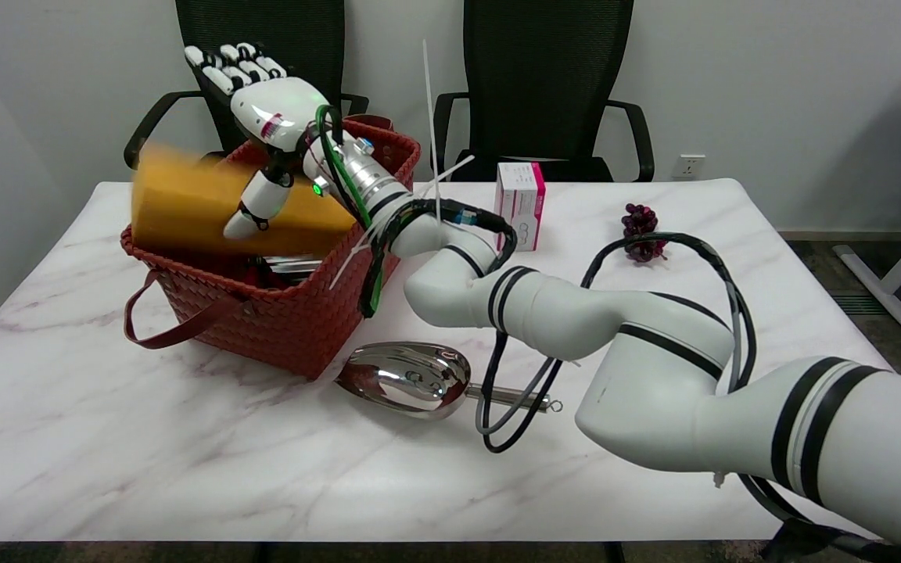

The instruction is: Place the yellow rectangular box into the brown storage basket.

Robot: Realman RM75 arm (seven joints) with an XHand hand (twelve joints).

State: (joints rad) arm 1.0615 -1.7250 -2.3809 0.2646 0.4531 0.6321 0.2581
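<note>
The yellow rectangular box lies tilted across the top of the brown woven basket at the table's left. Its left end is blurred and sticks out over the basket's left rim. My right hand hovers over the basket's back part, fingers stretched up and away from the box. Only the thumb hangs down in front of the box's face, and I cannot tell if it touches. Nothing is gripped. Something dark and shiny lies inside the basket under the box.
A steel scoop lies just in front of the basket, under my forearm. A pink-and-white carton and a bunch of dark grapes stand at the back. The basket's loose handle droops to the left. Two black chairs sit behind the table.
</note>
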